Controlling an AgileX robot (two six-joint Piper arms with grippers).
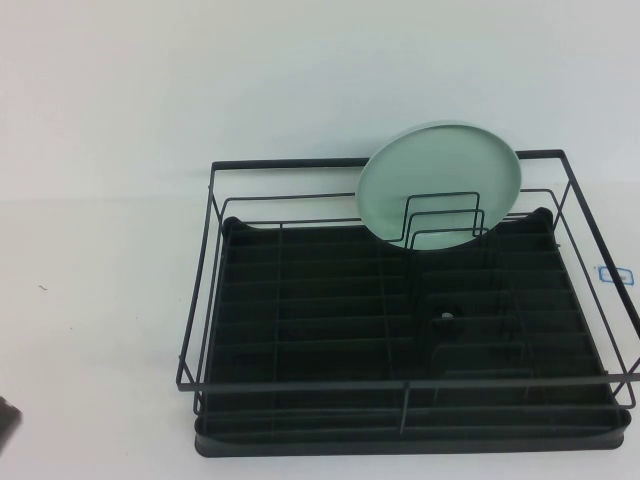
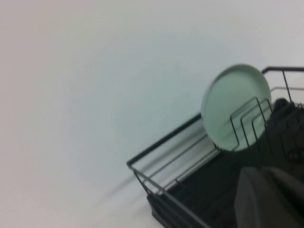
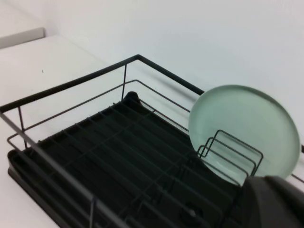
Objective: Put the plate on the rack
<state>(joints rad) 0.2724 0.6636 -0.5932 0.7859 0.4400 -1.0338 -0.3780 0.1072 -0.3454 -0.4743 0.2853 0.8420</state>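
The pale mint-green plate (image 1: 440,185) stands on edge at the back right of the black wire rack (image 1: 300,300), behind the upright wire dividers (image 1: 445,222) and leaning toward the rack's back rail. No gripper touches it. The plate also shows in the left wrist view (image 2: 235,104) and in the right wrist view (image 3: 244,128). My left gripper (image 2: 270,199) shows only as a dark blurred shape, off the rack's left side. My right gripper (image 3: 275,202) is outside the high view, away from the plate.
The rack sits on a white table (image 1: 100,300) with a white wall behind. A dark part of my left arm (image 1: 6,420) shows at the front left edge. A small blue-outlined label (image 1: 615,275) lies to the right of the rack.
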